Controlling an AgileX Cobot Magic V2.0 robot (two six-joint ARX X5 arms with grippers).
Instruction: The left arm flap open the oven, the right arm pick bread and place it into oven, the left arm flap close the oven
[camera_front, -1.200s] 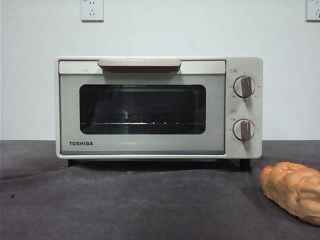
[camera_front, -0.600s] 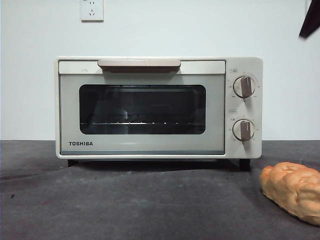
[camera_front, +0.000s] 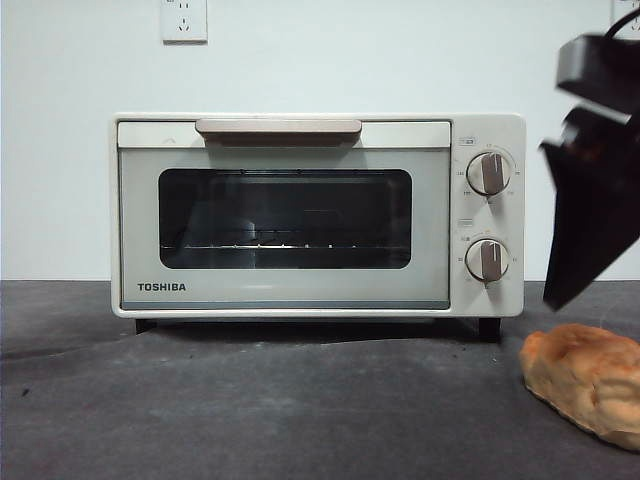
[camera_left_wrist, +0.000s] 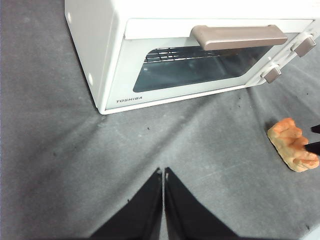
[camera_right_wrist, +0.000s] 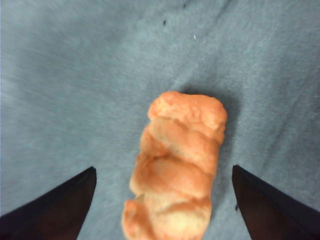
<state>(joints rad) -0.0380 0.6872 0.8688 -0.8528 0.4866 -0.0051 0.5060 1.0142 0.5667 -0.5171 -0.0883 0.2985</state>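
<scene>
Right end effector (camera_right_wrist: 162, 200): held above the bread with its jaws spread wide, one to each side of the loaf and clear of it; nothing is gripped. In the front view it shows as a big dark shape (camera_front: 590, 190) beside the oven's knob side.
Left end effector (camera_left_wrist: 163, 200): jaws pressed together to a thin seam, nothing between them; it is held over bare tabletop in front of the oven, well apart from the handle.
Oven (camera_front: 318, 215): set toward the back edge of the tabletop, door fully shut.
Bread (camera_front: 588, 378): lying on the tabletop near its front right corner, in front of the knob end of the oven and apart from it.
Progress: no step appears completed. The door has not been flapped open and the loaf has not been lifted. Opening, picking, placing and closing are all judged outstanding, although the right arm is already lined up over the loaf.
Oven materials: smooth cream-white painted casing, boxy with rounded corners; dark reflective glass window with a wire rack behind it; matte beige bar handle (camera_left_wrist: 239, 36); two grey knobs.
Bread surface: lumpy, twisted, golden-orange, elongated, with a matte crust.
Tabletop (camera_front: 250, 410): covered in dark grey, slightly fuzzy cloth with faint creases and specks.
</scene>
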